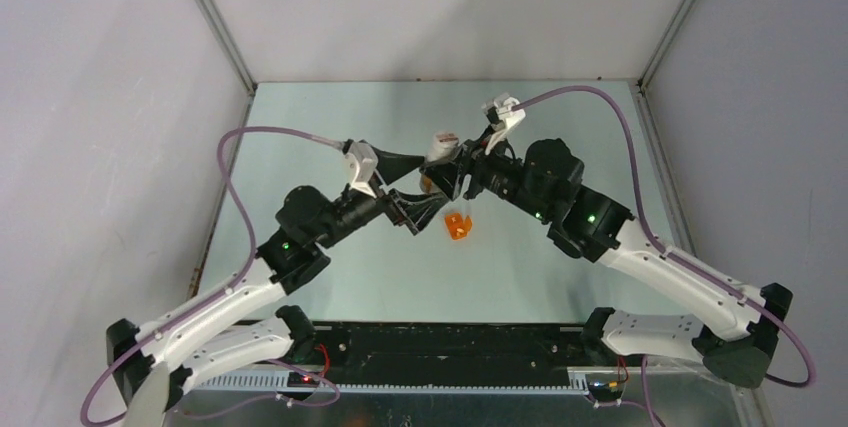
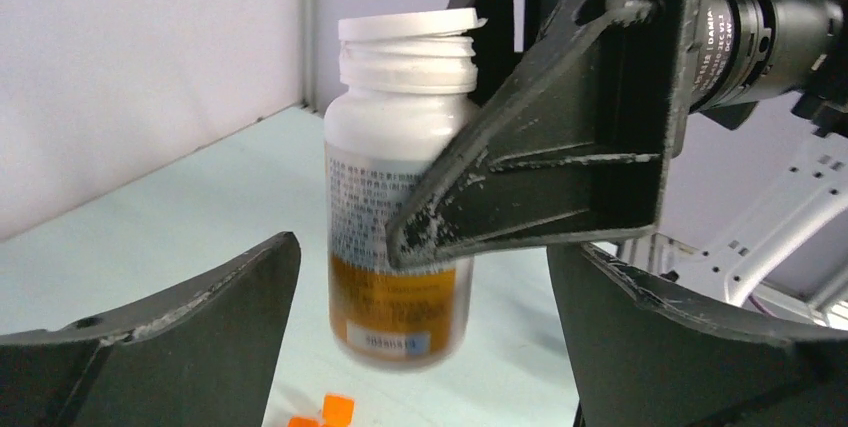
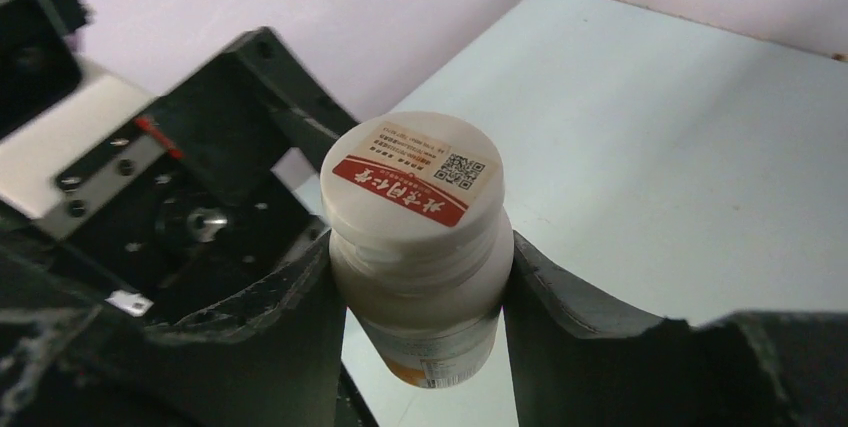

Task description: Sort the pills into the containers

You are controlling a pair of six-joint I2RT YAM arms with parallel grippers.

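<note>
The right claw [image 3: 420,292] grips the white pill bottle [image 3: 415,197] just below its cap, above the worktop [image 3: 660,107]. The left claw [image 2: 425,247] is wide open, empty, near the bottle.

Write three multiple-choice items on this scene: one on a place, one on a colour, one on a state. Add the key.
1. Where is the pill bottle?
A. in the left gripper
B. between the fingers of the right gripper
C. set down, unheld

2. What colour is the band on the cap label?
A. blue
B. red
C. green

3. How is the left gripper?
A. shut on the bottle
B. shut on nothing
C. open

Key: B, the right wrist view shows both fingers pressing its neck; B, a red band runs beside the QR code; C, its fingers stand wide apart, clear of the bottle.
</note>
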